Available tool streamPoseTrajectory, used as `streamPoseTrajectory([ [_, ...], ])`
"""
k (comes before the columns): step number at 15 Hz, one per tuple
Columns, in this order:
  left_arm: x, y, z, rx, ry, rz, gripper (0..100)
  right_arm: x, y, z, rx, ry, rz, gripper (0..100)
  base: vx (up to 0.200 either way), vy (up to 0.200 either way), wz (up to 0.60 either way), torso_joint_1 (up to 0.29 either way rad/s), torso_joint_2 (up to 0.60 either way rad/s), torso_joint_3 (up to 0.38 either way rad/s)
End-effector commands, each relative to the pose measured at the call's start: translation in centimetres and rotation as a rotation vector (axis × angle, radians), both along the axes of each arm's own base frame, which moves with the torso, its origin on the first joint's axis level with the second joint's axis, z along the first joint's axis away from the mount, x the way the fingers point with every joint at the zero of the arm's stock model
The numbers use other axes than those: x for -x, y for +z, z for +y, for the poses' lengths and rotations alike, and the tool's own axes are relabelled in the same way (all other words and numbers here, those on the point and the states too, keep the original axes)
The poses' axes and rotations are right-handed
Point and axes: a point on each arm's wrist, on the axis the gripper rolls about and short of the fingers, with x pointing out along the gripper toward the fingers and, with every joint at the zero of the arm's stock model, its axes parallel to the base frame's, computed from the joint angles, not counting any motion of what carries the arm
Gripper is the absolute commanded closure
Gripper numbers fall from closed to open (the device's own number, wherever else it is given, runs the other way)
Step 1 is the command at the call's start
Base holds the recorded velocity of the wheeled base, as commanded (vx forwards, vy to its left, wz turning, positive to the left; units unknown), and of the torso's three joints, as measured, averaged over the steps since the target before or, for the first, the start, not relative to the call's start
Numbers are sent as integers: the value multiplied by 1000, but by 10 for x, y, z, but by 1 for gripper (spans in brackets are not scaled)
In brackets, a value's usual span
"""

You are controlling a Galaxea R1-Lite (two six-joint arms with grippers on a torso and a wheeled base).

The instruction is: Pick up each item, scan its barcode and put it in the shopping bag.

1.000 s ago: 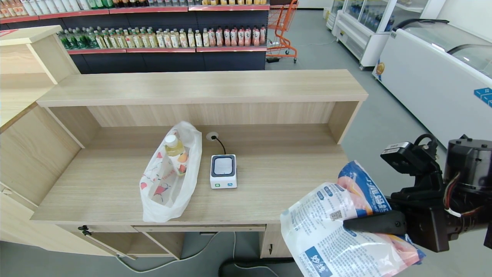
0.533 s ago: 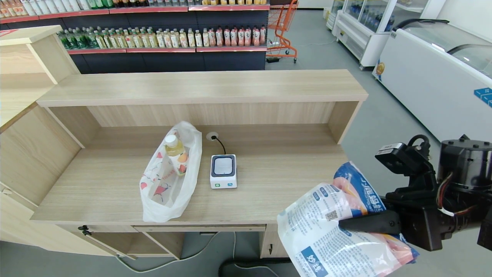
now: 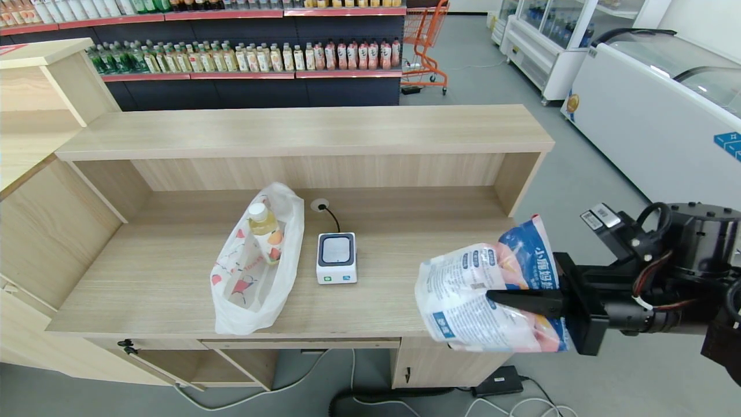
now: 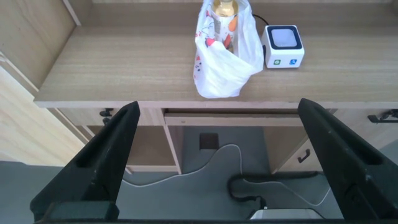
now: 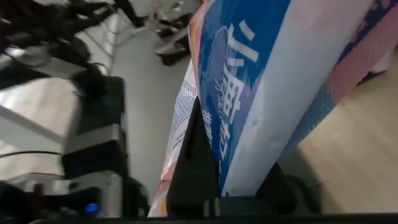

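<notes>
The right gripper (image 3: 505, 299) is clamped on a blue, white and pink packet (image 3: 457, 289), with one black finger lying across its printed face. The packet hangs in the air at the near right corner of the counter (image 3: 405, 249), well to the right of the scanner (image 3: 336, 258). The white scanner sits mid-counter. Just beside it, on its left, lies a white plastic bag (image 3: 249, 289) with a bottle (image 3: 263, 227) inside. The left gripper (image 4: 219, 107) hangs before the counter's front edge, fingers wide apart.
</notes>
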Motion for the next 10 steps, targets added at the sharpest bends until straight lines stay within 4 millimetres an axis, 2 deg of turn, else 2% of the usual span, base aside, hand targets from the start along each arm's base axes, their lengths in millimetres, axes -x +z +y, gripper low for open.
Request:
streamPoseTrajectory([
  [1, 0, 0, 0, 0, 0, 0, 0, -16, -15, -9, 108, -153, -113, 100, 0, 0, 0, 0, 0, 0],
  [2, 0, 0, 0, 0, -2, 1, 0, -20, -24, -14, 250, -290, -234, 100, 0, 0, 0, 0, 0, 0],
  [4, 0, 0, 0, 0, 0, 1, 0, -24, -27, -15, 292, -370, -305, 100, 0, 0, 0, 0, 0, 0],
  [5, 0, 0, 0, 0, 0, 0, 0, -39, -32, -16, 299, -439, -423, 100, 0, 0, 0, 0, 0, 0],
  [7, 0, 0, 0, 0, -2, 1, 0, -51, -33, -17, 252, -480, -552, 100, 0, 0, 0, 0, 0, 0],
  [10, 0, 0, 0, 0, -2, 1, 0, -45, -32, -17, 237, -472, -579, 100, 0, 0, 0, 0, 0, 0],
])
